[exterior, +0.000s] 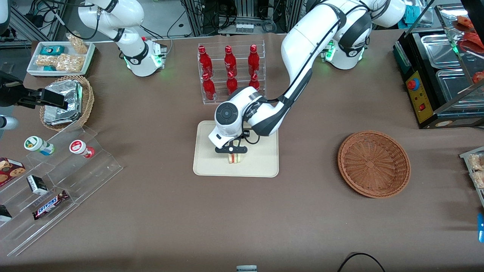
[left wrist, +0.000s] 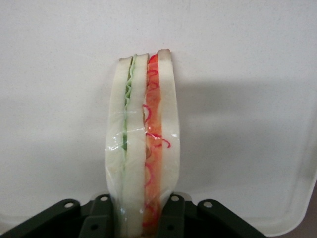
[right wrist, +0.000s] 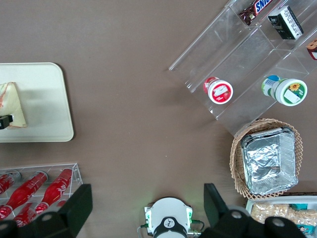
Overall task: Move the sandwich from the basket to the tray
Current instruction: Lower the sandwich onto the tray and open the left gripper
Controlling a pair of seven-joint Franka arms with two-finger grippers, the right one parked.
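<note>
**Over the tray, sandwich in the clamp**

Down at the middle of the table, the gripper [exterior: 231, 150] hangs low over the tray [exterior: 204, 166], and its jaws are pinched on the sandwich [exterior: 235, 158], one finger on each bread face at the wide end of the wedge. That looks the sensible hold: press on the flat slices and the layers are squeezed together rather than sheared apart. I'd judge this thing light and soft, easy to crush, so a gentle squeeze is all it wants. A clear film wrap [left wrist: 142, 136] shows around it in the left wrist view, glossy, likely a touch slippery.

Look at it close up: the sandwich [left wrist: 143, 144] stands on edge, pale white bread slices, a ruffle of light green along one seam, red-pink filling with red curls along the other. In the right wrist view, the sandwich [right wrist: 12, 106] is a pale triangle over the cream surface; whether it touches down I cannot tell.

Out toward the working arm's end of the table, the basket [exterior: 373, 163] sits with nothing in it, well apart from the tray. Release looks like the only step left.
</note>
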